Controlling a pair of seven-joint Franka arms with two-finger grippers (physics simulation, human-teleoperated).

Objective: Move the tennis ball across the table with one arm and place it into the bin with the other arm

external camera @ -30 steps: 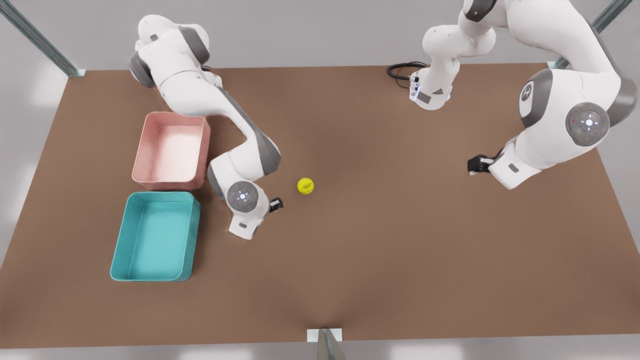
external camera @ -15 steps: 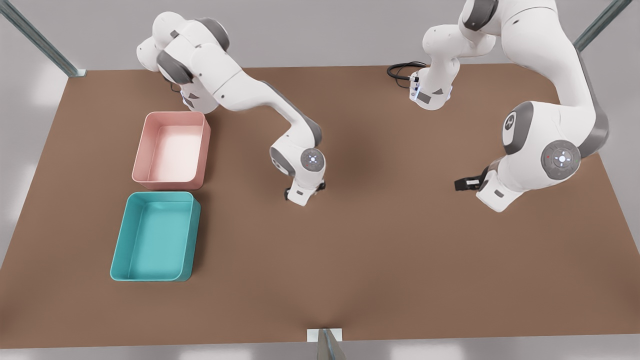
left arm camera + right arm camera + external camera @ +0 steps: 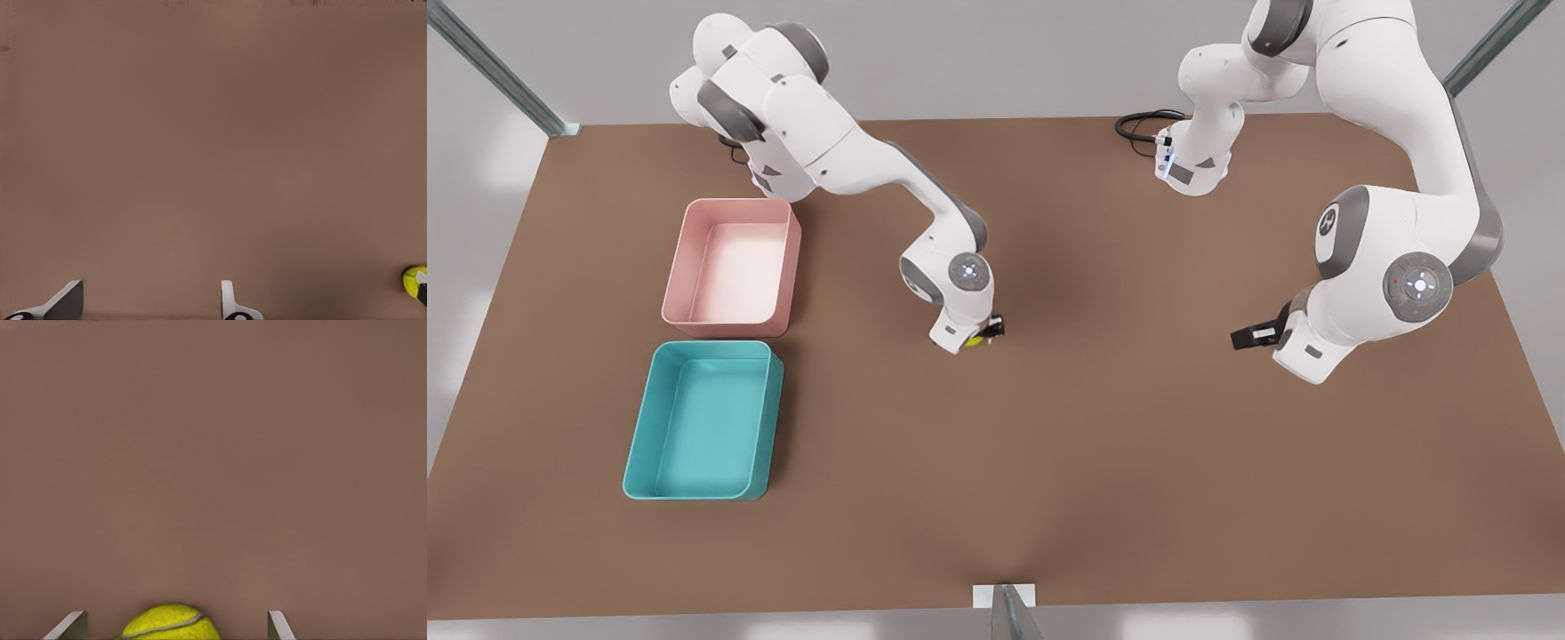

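Observation:
The tennis ball (image 3: 170, 623) lies on the brown table (image 3: 1103, 427) near its middle. My right gripper (image 3: 175, 623) is open and straddles it, one finger on each side without touching. In the front view this is the arm on the left, and a yellow sliver of the ball (image 3: 978, 339) peeks out under the right gripper (image 3: 983, 336). My left gripper (image 3: 148, 297) is open over bare table, on the arm at the front view's right (image 3: 1249, 336), far from the ball (image 3: 413, 280). The teal bin (image 3: 775, 418) sits near the front view's left edge.
A pink tray (image 3: 791, 267) stands just behind the teal bin. A black cable (image 3: 1138, 124) coils by the base of the arm at the back right. Bare brown tabletop stretches between the ball and the bin.
My right arm swung from beside the bin over to the ball and now covers it. The left arm drifted slightly toward the table's middle.

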